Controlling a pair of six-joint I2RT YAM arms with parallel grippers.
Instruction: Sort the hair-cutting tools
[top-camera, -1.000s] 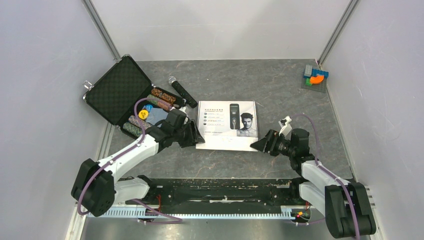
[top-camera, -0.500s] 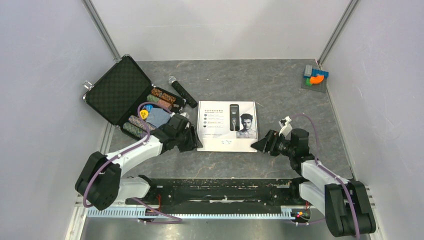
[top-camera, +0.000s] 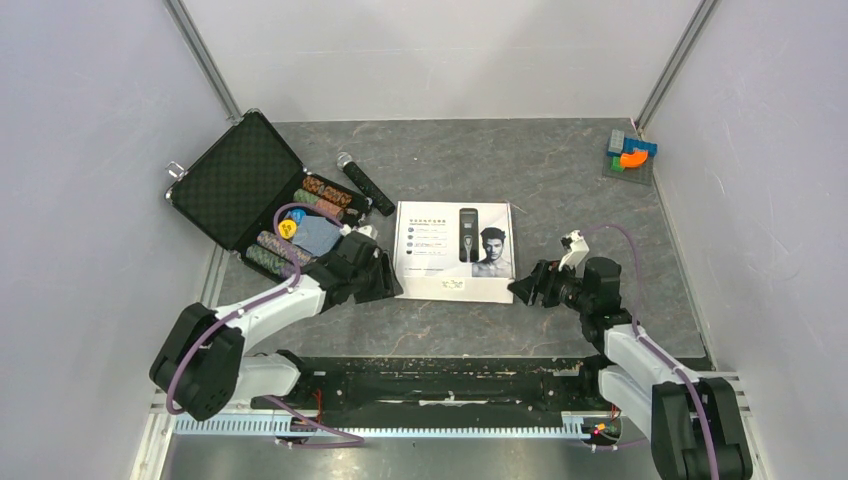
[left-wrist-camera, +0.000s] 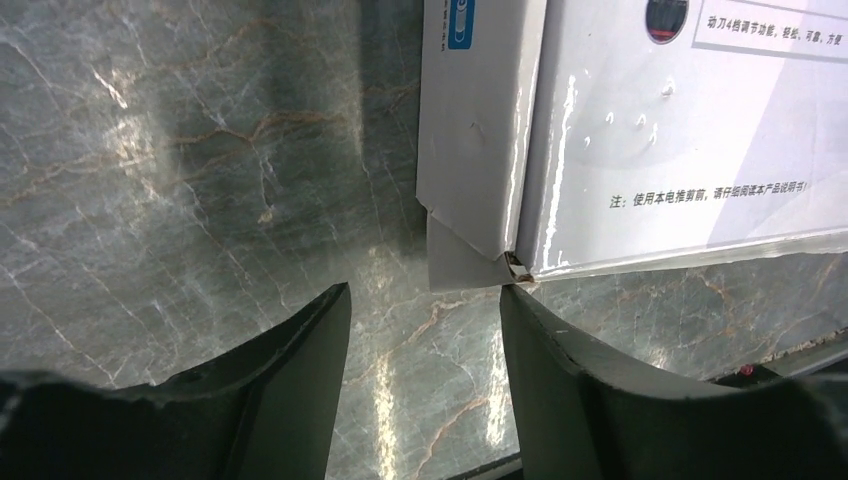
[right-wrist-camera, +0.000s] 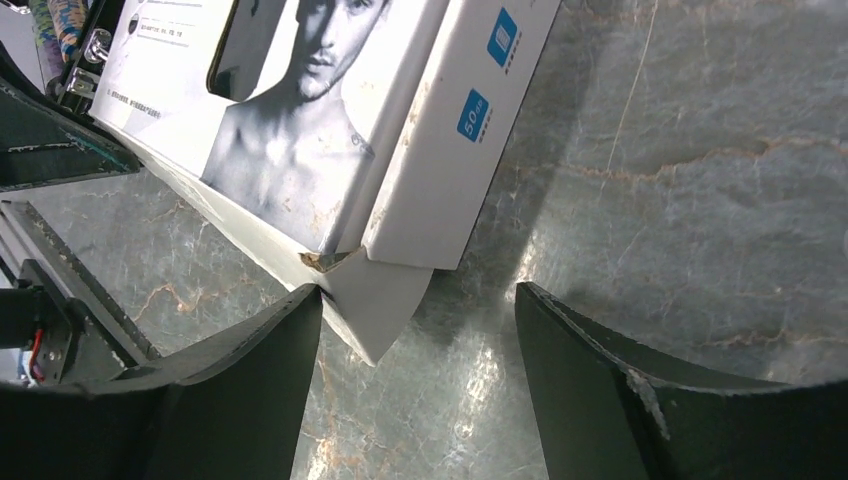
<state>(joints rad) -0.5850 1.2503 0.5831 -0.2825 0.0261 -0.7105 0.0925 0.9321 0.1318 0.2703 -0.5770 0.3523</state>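
Note:
A white hair-clipper box (top-camera: 455, 250) lies flat in the middle of the table, with a clipper and a man's face printed on its lid. No comb attachments and no real clipper are in view. My left gripper (top-camera: 392, 285) is open and empty at the box's near-left corner. In the left wrist view the gripper (left-wrist-camera: 422, 292) has the torn corner of the box (left-wrist-camera: 480, 150) just ahead of it. My right gripper (top-camera: 517, 290) is open and empty at the near-right corner. In the right wrist view the gripper (right-wrist-camera: 418, 290) has a loose flap of the box (right-wrist-camera: 300, 120) between its fingers.
An open black case (top-camera: 240, 185) with coloured poker chips (top-camera: 322, 195) stands at the left, close behind my left arm. A black microphone (top-camera: 365, 183) lies beside it. Coloured blocks (top-camera: 630, 152) sit at the far right corner. A black rail (top-camera: 440, 375) runs along the near edge.
My left gripper has slid nearer along the box's left side to its near-left corner. The right gripper has shifted slightly at the near-right corner. The box now lies flatter.

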